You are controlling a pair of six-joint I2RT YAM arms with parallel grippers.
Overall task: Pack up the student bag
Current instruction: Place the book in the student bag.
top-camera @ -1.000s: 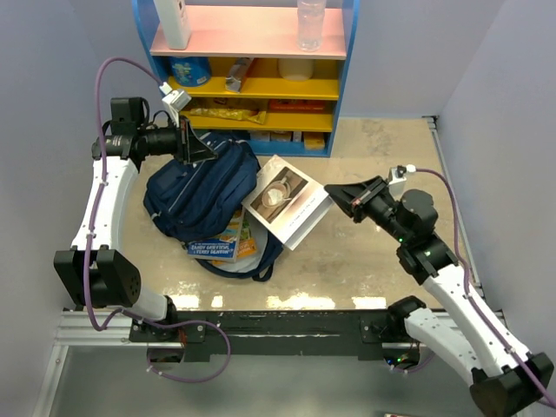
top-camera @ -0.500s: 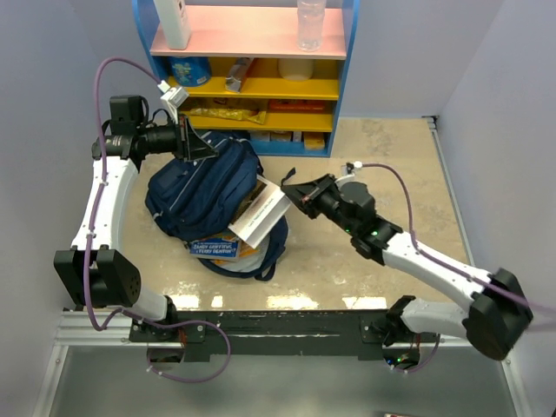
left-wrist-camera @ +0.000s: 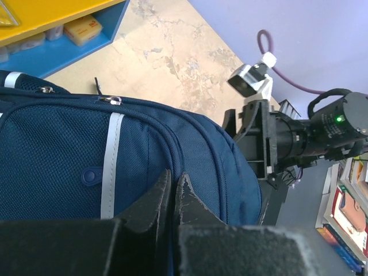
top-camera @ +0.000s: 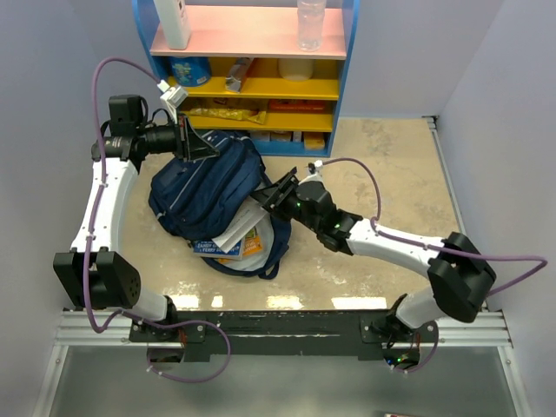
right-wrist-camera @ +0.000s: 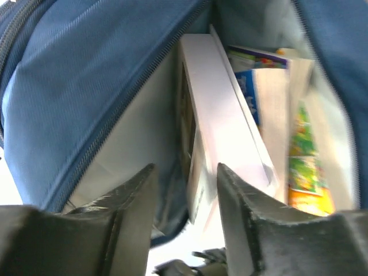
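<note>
Packing is under way: the student bag [top-camera: 204,191] lies left of centre, just near of the shelf [top-camera: 345,78], with the white book [right-wrist-camera: 221,115] inside its right-facing mouth. Your left gripper [left-wrist-camera: 172,179] is clenched on the bag's top fabric. Your right gripper [right-wrist-camera: 184,172] stands parted at the mouth, gripping nothing. Next, I judge, close at the mouth and press on the book.

surface: beige table [top-camera: 391,174] | on it: student bag [top-camera: 204,187], shelf unit [top-camera: 261,87]

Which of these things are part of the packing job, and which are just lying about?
Job: navy blue fabric backpack; white flat book in its opening; colourful booklets inside.
Lying about: blue-and-yellow shelf unit; white bottle and clear plastic bottle on it.
</note>
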